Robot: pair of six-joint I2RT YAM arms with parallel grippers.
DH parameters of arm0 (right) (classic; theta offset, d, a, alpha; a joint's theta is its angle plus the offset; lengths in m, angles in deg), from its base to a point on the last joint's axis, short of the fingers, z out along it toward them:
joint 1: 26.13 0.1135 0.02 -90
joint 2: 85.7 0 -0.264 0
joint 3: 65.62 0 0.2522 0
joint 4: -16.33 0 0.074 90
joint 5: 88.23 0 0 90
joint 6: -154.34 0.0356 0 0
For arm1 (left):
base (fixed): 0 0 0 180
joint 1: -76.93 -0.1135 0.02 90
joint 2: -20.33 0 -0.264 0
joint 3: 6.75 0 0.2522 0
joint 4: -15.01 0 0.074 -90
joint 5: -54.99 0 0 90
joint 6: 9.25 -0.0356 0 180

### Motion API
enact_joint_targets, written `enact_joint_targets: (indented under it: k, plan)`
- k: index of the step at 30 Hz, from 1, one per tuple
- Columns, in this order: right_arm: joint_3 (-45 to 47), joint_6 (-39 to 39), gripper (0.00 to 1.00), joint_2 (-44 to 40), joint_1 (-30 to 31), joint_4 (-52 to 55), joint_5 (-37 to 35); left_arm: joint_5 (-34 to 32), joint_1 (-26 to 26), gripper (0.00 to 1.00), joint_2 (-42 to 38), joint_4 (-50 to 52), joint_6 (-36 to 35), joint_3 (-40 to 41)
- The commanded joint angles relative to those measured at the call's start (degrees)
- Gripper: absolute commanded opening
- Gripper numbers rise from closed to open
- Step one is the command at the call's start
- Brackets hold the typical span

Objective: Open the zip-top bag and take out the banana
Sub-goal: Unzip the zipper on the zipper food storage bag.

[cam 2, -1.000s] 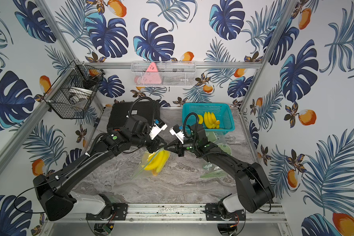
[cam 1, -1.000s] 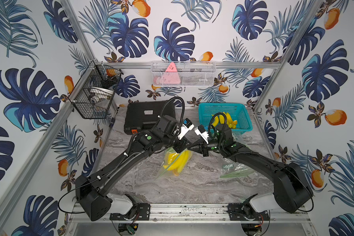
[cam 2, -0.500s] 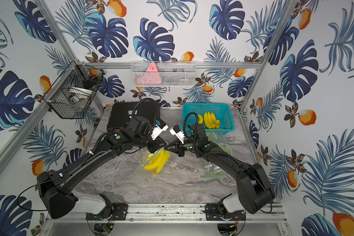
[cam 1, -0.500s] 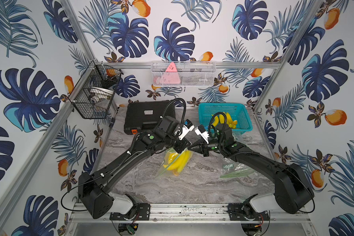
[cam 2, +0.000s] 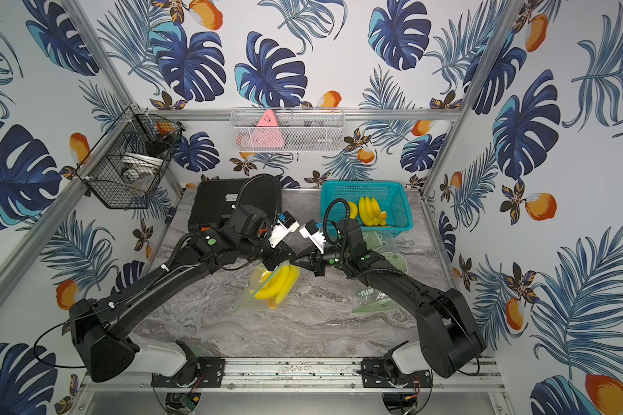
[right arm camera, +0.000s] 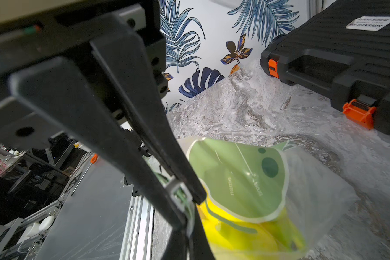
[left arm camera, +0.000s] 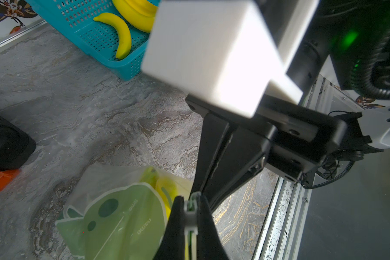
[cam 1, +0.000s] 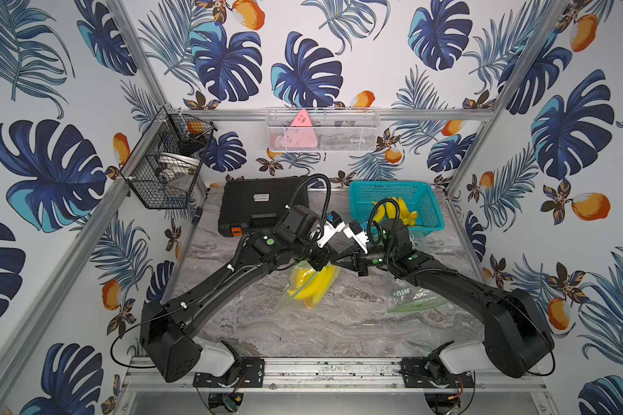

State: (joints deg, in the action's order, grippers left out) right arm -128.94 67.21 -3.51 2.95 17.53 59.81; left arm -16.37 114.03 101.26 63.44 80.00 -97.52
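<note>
Centrally above the tabletop [cam 1: 339,330], left jaws and right jaws meet tip to tip, each pinched shut on the zip-top bag's [cam 1: 291,300] top edge, banana [cam 1: 319,285] inside, open surface toward the front edge.

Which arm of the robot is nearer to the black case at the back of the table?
Left. The left arm has its wrist just in front of the black case. The right arm is farther, across the top of the zip-top bag, in front of the teal basket.
</note>
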Motion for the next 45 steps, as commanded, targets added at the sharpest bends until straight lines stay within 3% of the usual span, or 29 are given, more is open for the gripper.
enact_joint_targets:
  k: [1,4,13,45]
  plan:
    - [0.91,3.31,0.00,-0.69,-0.64,-5.66,-2.00,-0.94,0.04,0.06,-0.85,-0.78,0.56,0.53]
    - [2.63,7.31,0.00,-0.74,-1.65,-11.39,-2.02,-0.98,0.00,0.06,-1.20,-1.07,0.84,1.06]
    - [2.40,9.71,0.00,-0.56,-2.00,-12.80,-2.45,-1.32,0.07,0.04,-0.50,-0.93,1.11,1.12]
    - [0.77,9.80,0.00,1.39,-1.89,-11.01,1.61,-2.73,0.00,0.31,-2.28,-4.38,1.37,2.26]
